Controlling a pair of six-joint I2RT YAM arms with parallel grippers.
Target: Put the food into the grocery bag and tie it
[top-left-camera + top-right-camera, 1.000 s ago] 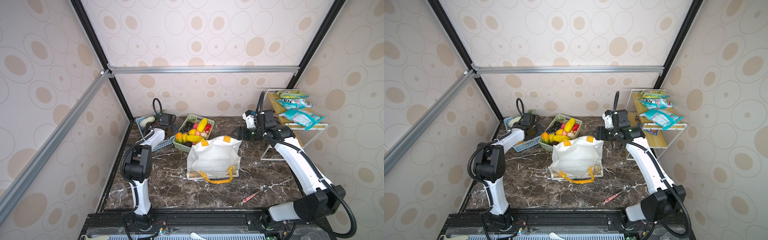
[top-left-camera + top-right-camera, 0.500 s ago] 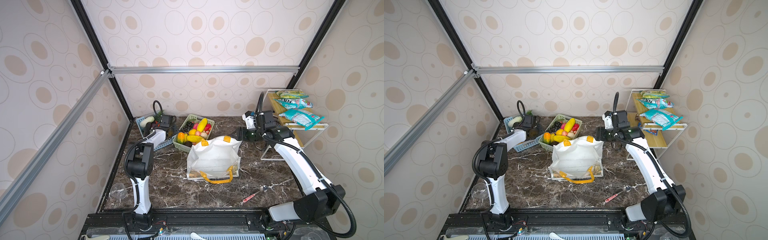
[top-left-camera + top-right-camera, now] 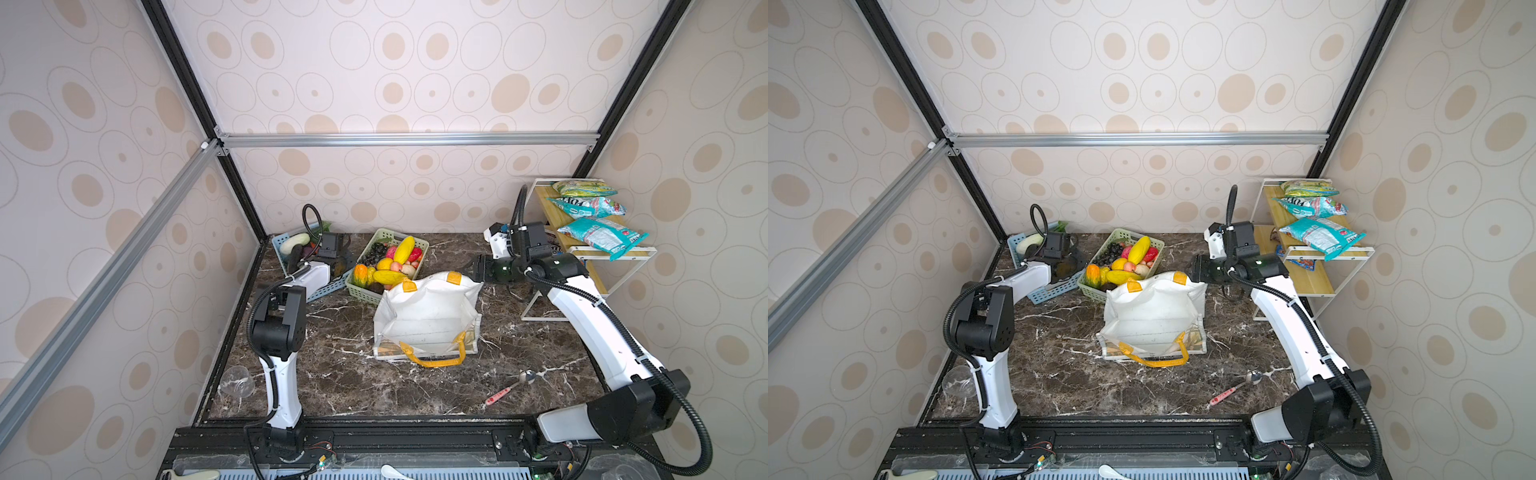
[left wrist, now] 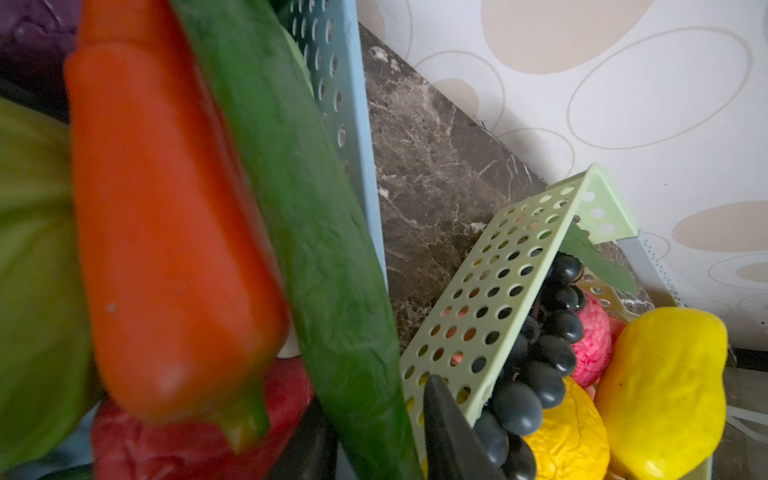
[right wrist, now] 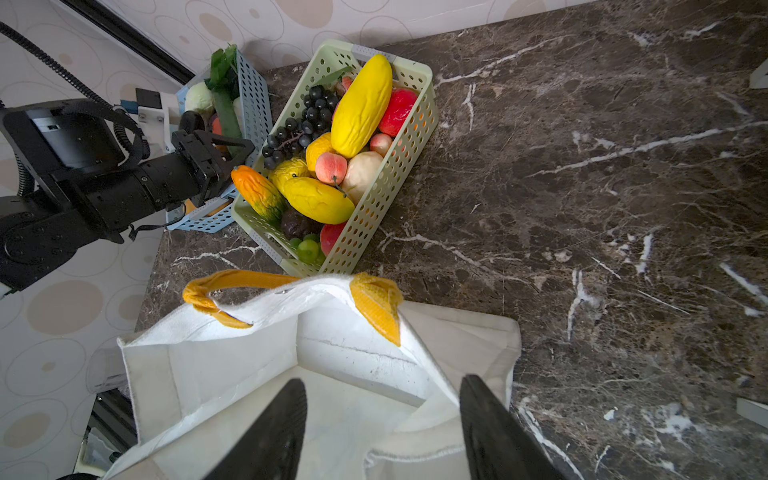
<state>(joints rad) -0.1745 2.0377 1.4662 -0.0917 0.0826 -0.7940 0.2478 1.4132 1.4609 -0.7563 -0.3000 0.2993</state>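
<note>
Top views both show the dark stone tabletop (image 3: 332, 374) with the white grocery bag (image 3: 428, 316) standing open in the middle. At 11 o'clock from the bag sits the green basket (image 3: 358, 291), full of toy fruit (image 3: 404, 249). At 10 o'clock sits the blue basket (image 3: 328, 287) with toy veggies (image 3: 294, 243). At 2 o'clock a wooden shelf (image 3: 548, 208) holds snack packets (image 3: 598, 237). The right arm's fingers (image 5: 274, 428) hang over the bag's 1 o'clock corner, spread wide, with the bag's rim between them but not pinched. The left arm's fingers (image 4: 449, 436) are over the blue basket, right by an orange carrot (image 4: 166, 228) and a green cucumber (image 4: 311, 249); I cannot tell if they are squeezing anything. A little spoon (image 3: 513, 386) lies at 5 o'clock.
</note>
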